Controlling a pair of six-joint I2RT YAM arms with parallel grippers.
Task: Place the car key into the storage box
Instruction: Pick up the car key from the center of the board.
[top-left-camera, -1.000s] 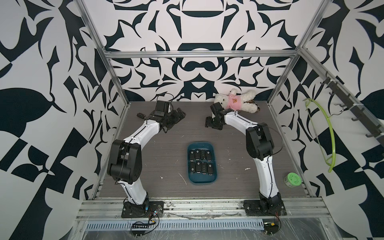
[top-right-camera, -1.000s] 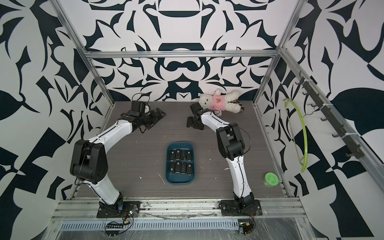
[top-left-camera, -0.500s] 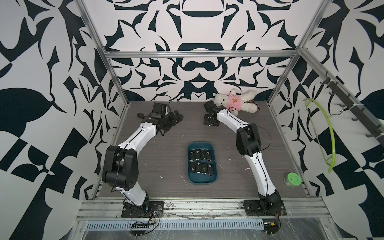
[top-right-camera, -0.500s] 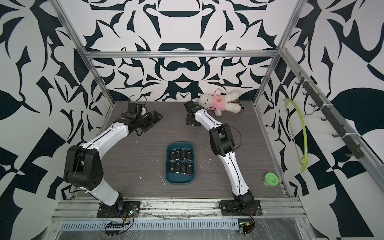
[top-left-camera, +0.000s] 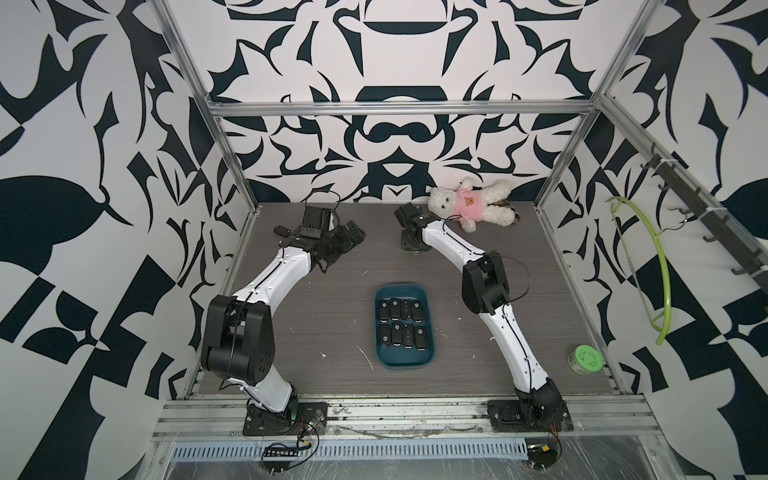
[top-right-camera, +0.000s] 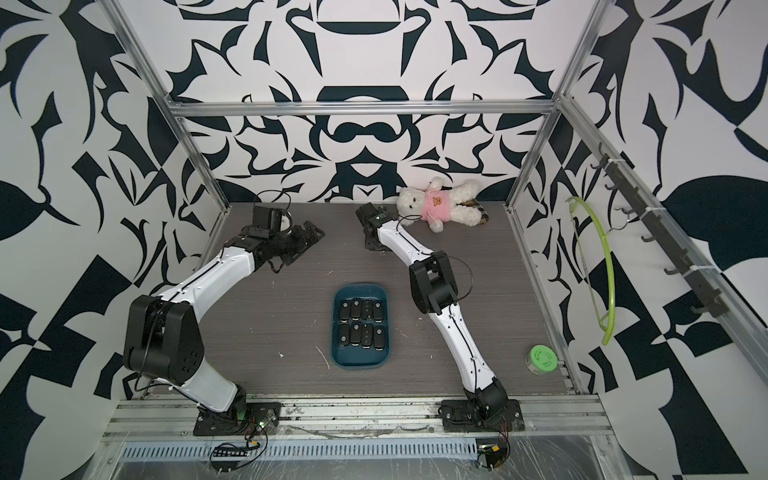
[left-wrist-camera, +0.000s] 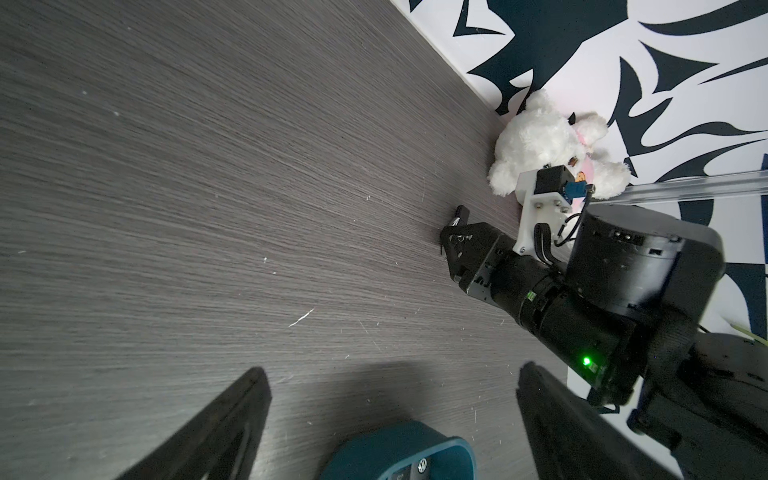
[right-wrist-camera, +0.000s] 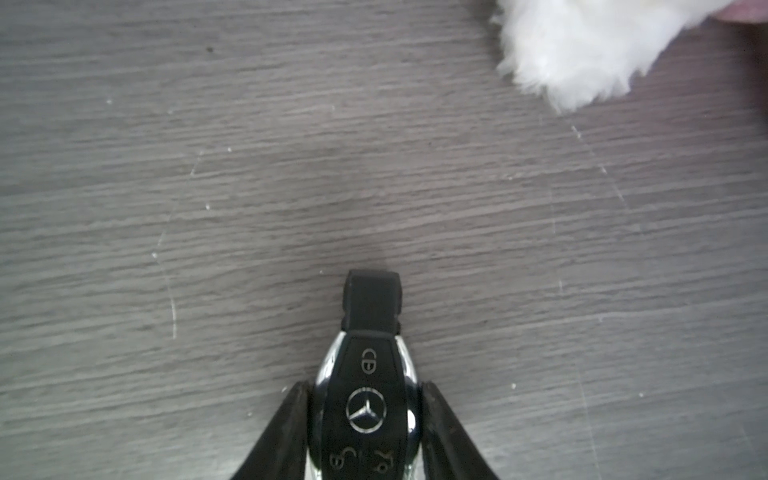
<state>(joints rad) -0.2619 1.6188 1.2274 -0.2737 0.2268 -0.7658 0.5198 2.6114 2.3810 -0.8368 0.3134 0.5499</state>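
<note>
Right wrist view: the right gripper (right-wrist-camera: 363, 387) clamps both chrome sides of the car key (right-wrist-camera: 365, 415), flat on the table (right-wrist-camera: 249, 208), at 12 o'clock from the storage box (top-left-camera: 405, 360). The left gripper (left-wrist-camera: 392, 370) stands wide apart.

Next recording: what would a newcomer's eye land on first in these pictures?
Probably the white teddy bear in a pink shirt lying at the back of the table, odd against the loud black-and-white patterned walls. Next, the teal storage box mid-table, holding two rows of black key fobs. Near the bear, the right claw brackets a Mercedes car key on the table.
</note>
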